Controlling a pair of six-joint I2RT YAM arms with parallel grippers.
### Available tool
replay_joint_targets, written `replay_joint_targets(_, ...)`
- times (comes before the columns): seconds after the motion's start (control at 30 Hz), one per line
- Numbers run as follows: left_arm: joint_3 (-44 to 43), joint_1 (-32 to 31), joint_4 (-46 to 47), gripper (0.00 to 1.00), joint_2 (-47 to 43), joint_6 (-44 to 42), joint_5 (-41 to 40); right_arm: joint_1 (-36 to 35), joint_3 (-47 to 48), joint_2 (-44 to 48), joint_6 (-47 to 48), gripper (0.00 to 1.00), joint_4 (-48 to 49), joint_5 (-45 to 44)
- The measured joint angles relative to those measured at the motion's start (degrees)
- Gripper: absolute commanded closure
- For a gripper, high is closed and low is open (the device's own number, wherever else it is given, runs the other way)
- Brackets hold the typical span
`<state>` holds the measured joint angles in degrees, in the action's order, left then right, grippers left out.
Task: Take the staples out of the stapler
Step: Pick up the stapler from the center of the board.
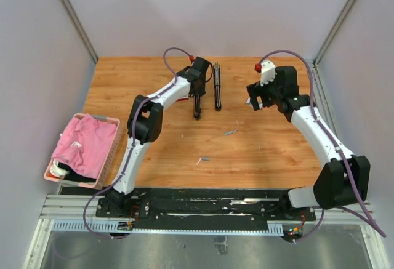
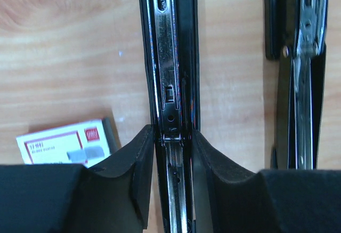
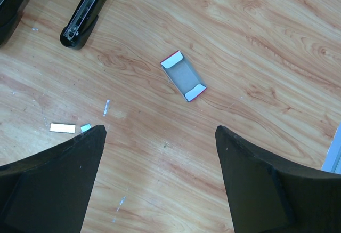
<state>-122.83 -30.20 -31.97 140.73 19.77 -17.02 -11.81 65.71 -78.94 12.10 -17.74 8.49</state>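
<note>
The wooden surface (image 1: 277, 158) carries a job that looks partly done. The stapler (image 2: 169, 57) lies lengthways at the far middle of the surface with its metal channel facing up. The left gripper (image 2: 171, 135) is clenched on it, one finger pressed to each side of the channel near the pusher and spring. A second long black piece (image 2: 303, 83) lies just right of the stapler, parallel to it and not touching. The right gripper (image 3: 160, 129) hangs released and holds nothing, over the wood to the right of the stapler. A red-and-white box (image 2: 64, 145) sits just left of the stapler, and a small open card tray (image 3: 184, 75) lies to its right. The staples (image 3: 63, 128) that show are already out. A short silvery strip and a few bits lie loose on the wood, nearer than the stapler and to its right.

What is left, by my reading, is to clear whatever remains in the channel.

I cannot tell whether the channel holds any staples. The bright metal glares, and the gripper covers part of it. I also cannot tell whether the second black piece belongs to this stapler or is another one. The smallest loose bits are too fine to count.
</note>
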Motion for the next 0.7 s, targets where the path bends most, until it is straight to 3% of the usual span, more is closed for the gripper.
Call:
replay_joint_targets(0.53, 19.67, -0.04, 4.83, 1.00, -21.66, -1.14, 14.40, 0.70, -0.76, 1.14, -0.59, 0.14, 0.57, 2.62)
replay_joint_targets(0.7, 28.35, 0.20, 5.90, 1.00, -26.97, -2.47, 18.86, 0.74, -1.40, 1.18, -0.39, 0.14, 1.73, 6.95)
